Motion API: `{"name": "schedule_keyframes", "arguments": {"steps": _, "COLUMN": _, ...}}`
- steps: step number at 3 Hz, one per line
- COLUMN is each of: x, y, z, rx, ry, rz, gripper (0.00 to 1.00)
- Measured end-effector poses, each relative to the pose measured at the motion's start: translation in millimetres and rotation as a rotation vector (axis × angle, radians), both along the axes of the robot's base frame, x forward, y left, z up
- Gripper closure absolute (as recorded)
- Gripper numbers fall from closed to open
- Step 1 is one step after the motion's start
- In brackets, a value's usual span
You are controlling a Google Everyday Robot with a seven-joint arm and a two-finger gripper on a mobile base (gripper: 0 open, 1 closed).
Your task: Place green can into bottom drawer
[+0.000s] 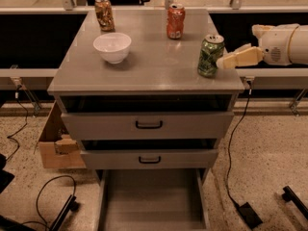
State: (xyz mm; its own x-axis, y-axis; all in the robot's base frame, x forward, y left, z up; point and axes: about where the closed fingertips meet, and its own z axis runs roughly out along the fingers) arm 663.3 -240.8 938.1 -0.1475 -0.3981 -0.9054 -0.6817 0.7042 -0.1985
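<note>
Upright on the grey tabletop [154, 69], close to the right edge and nearer the front-right corner than the back-right one: the green can [210, 56], silver top up. Reaching in from beyond the right edge, level with that can: the gripper [224, 61], cream-coloured, on a white arm [288, 44], lying roughly horizontal and pointing left. Tip right at the can's right side; touching or just apart, cannot tell. Released, clenched or grasping, likewise cannot tell.

Elsewhere on the tabletop: an orange-red can [175, 21] upright near the back edge, right of the middle; a brown-gold can [104, 14] upright by the back-left corner; a white bowl [112, 47] on the left half, in front of the brown-gold can and well apart from the green can.

Below the front edge: top drawer [147, 124] and middle drawer [149, 159], each with a black handle, each drawn out slightly. Lowest, the bottom drawer [153, 196], pulled far out toward the camera, low side walls and plain grey floor showing.

On the floor left of the cabinet: a cardboard box [55, 146]. Hanging down past the right edge: a black cable [236, 143].
</note>
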Motion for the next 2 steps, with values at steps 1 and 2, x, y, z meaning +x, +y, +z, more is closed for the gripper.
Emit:
{"name": "schedule_keyframes", "arguments": {"steps": 1, "x": 25, "y": 13, "z": -16, "rx": 0.064, "ry": -0.008, "rz": 0.033, "gripper": 0.0}}
{"name": "schedule_keyframes", "arguments": {"steps": 2, "x": 41, "y": 23, "z": -32, "rx": 0.12, "ry": -0.036, "rz": 0.05, "gripper": 0.0}}
